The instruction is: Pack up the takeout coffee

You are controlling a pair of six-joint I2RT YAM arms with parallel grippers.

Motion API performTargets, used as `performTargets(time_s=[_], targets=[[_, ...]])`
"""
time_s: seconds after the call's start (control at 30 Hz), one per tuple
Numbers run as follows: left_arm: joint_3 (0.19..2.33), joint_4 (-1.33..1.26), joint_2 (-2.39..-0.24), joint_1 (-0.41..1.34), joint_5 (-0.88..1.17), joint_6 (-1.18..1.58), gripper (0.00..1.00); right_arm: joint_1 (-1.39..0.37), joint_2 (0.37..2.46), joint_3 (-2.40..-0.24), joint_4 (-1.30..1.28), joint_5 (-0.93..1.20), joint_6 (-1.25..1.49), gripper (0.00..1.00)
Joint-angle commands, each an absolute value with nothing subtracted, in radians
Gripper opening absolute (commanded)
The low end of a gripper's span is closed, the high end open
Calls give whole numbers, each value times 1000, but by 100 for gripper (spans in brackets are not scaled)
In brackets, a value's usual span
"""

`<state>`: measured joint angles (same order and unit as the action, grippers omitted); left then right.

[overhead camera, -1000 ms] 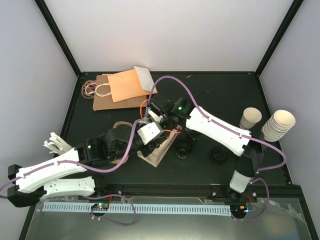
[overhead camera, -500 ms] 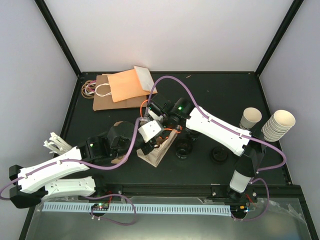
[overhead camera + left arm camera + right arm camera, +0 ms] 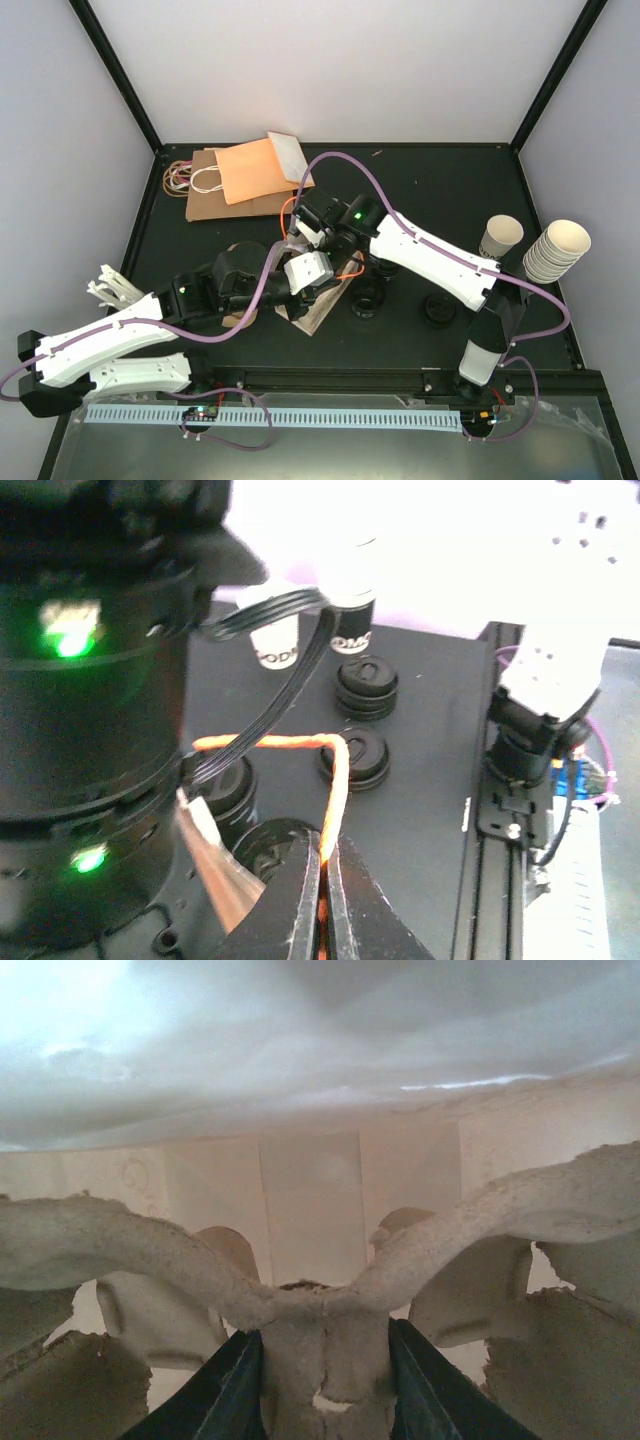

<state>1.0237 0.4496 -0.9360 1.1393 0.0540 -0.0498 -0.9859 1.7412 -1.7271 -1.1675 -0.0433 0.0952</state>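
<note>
The takeout coffee stands at the right edge of the bench, just beside the cup stack. The left claw pinches the orange bag handle; the right claw clamps a pulp carrier. Best to hold that handle taut and seat the carrier flat before fetching the cup
</note>
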Motion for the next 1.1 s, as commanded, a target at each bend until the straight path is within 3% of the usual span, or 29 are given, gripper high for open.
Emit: performTargets(time_s=[0.0,0.33,1.07], targets=[[1063,368,-928,1138,230,-48,1,-987,1761,-1758,-1175,-49,106,33],[1071,338,-958,1140,313,-24,2,-988,1769,-1761,-1175,-50,105,33],[1091,335,-971,1140,241,-27,1,-988,1791,-1688,-1145,-32,123,33]])
